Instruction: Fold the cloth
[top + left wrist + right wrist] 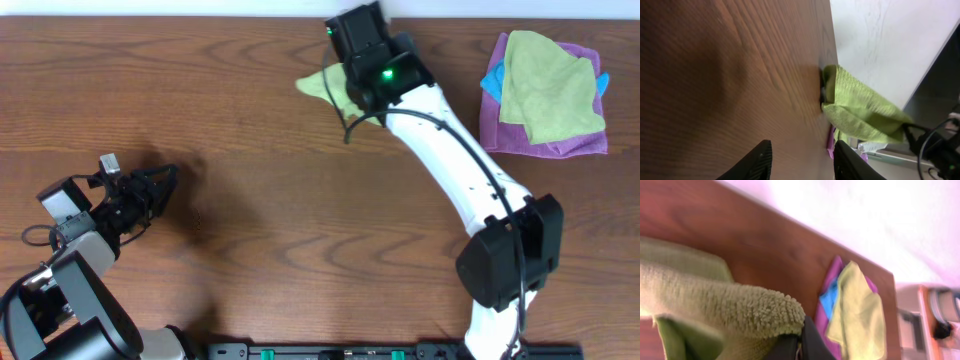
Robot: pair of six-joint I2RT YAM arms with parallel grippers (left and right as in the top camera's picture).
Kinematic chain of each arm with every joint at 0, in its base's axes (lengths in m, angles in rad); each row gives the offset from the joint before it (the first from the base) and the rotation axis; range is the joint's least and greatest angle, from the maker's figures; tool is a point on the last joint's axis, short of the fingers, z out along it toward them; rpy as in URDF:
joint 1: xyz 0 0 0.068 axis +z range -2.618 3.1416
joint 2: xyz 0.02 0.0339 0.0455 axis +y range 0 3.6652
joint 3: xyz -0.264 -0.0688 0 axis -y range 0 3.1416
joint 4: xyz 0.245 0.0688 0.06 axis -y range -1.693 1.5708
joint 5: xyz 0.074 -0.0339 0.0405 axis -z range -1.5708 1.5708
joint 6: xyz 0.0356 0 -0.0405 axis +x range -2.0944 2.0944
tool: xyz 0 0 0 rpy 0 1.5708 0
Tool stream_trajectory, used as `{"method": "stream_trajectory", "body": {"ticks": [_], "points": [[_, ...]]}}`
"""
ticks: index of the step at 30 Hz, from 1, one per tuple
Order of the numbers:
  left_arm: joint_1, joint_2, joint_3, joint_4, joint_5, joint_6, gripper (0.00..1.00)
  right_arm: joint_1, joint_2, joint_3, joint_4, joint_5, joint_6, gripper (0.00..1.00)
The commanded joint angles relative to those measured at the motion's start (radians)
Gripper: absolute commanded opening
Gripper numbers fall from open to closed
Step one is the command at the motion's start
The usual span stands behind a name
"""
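Note:
The lime-green cloth (322, 86) hangs from my right gripper (360, 88) near the table's far edge, mostly hidden under the right arm in the overhead view. In the right wrist view the cloth (715, 305) fills the left side, and the fingers (797, 345) are pinched on its edge. In the left wrist view the cloth (860, 107) hangs in a bunch far ahead. My left gripper (160, 185) is open and empty at the near left, fingers (802, 160) spread over bare wood. The white tag is not visible.
A pile of other cloths sits at the far right corner: a duller yellow-green cloth (548, 80) on a purple one (540, 142) with a blue one (492, 80) between. It also shows in the right wrist view (852, 310). The wooden table (250, 200) spreads between the arms.

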Motion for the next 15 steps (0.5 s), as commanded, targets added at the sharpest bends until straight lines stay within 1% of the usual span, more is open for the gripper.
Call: {"method": "stream_trajectory", "body": {"ticks": [1,2,3,4,5,6,10,11,13,15], "points": [[0.005,-0.006,0.008,-0.003,-0.008,0.019,0.42,-0.033,0.027,-0.057,-0.05,-0.091,0.032,0.25],[0.005,-0.006,0.008,-0.003,-0.01,0.019,0.42,-0.041,0.027,-0.078,-0.058,-0.151,0.031,0.29],[0.005,-0.006,0.008,-0.003,-0.011,0.019,0.43,-0.048,0.027,-0.1,-0.058,-0.202,0.031,0.41],[0.005,-0.006,0.008,-0.003,-0.015,0.019,0.43,-0.053,0.027,-0.121,-0.058,-0.238,0.031,0.64],[0.005,-0.006,0.008,-0.003,-0.015,0.019,0.43,-0.056,0.027,-0.138,-0.057,-0.261,0.031,0.88],[0.005,-0.006,0.008,-0.003,-0.014,0.019,0.44,-0.058,0.027,-0.159,-0.052,-0.265,0.031,0.99],[0.005,-0.006,0.008,-0.013,-0.016,0.019,0.45,-0.063,0.027,-0.235,-0.031,-0.267,0.031,0.99],[0.005,-0.006,0.008,-0.019,-0.018,0.019,0.45,-0.063,0.027,-0.245,-0.031,-0.278,0.031,0.97],[0.005,-0.006,0.008,-0.023,-0.017,0.019,0.45,-0.063,0.027,-0.26,-0.031,-0.343,0.021,0.95],[0.005,-0.006,0.008,-0.023,-0.017,0.019,0.46,-0.063,0.029,-0.275,-0.022,-0.46,-0.014,0.92]]}}
